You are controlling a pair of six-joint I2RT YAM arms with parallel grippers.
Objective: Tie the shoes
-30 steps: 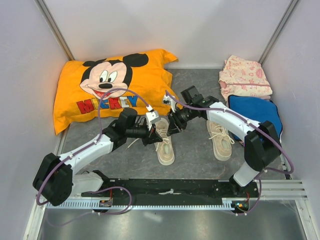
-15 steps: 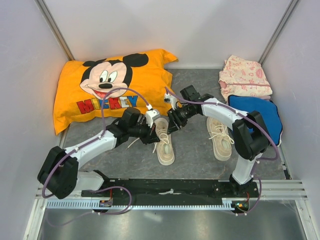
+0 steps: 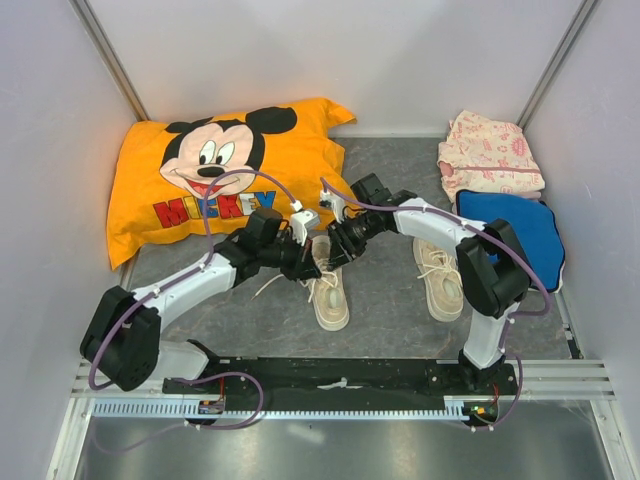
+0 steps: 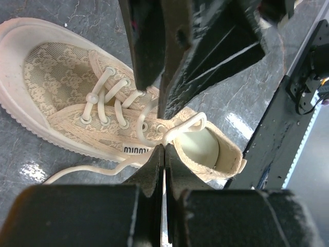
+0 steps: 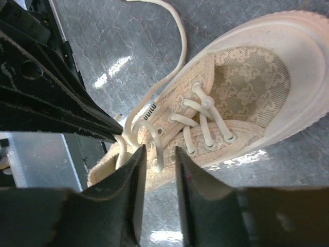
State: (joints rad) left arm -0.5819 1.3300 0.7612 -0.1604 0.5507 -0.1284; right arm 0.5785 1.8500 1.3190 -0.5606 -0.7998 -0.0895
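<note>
Sneaker [image 3: 331, 292] is lying heel toward the robot under both arms, left end effector [image 4: 163, 149] pinching its lace loop [image 4: 189, 125], right end effector [image 5: 160, 152] sitting spread around a strand [image 5: 158, 154].

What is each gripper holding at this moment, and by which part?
Left gripper is shut on the white lace of the shoe, pinching its loop beside the top eyelets. Right gripper holds nothing: its jaws stand apart around a strand.
</note>
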